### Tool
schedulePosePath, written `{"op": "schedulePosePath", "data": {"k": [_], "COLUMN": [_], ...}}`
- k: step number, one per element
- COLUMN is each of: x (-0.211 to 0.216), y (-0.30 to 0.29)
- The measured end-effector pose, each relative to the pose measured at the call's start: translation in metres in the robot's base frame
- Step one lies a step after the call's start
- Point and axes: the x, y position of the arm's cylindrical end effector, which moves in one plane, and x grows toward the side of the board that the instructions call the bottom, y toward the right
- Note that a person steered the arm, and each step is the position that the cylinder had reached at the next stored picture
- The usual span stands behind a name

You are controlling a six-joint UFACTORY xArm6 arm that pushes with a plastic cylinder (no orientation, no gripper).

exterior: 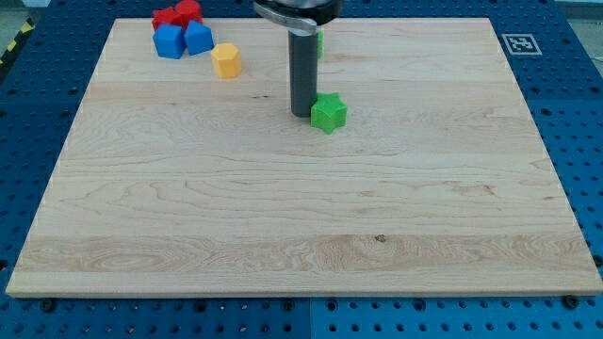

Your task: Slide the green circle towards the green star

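The green star (329, 112) lies on the wooden board, a little above the middle. My tip (301, 114) stands right beside the star's left side, touching or nearly touching it. A sliver of the green circle (320, 41) shows near the view's top, mostly hidden behind my rod. The circle is well above the star in the view.
At the top left stand two red blocks (177, 13), two blue blocks (184, 40) and a yellow block (226, 60). The board (301, 217) lies on a blue perforated table. A black-and-white marker (518, 42) sits at the board's top right corner.
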Motion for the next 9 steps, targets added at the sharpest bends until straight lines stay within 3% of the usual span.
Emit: {"op": "schedulePosePath", "data": {"k": [4,9], "x": [-0.099,-0.155], "y": [-0.031,-0.010]}}
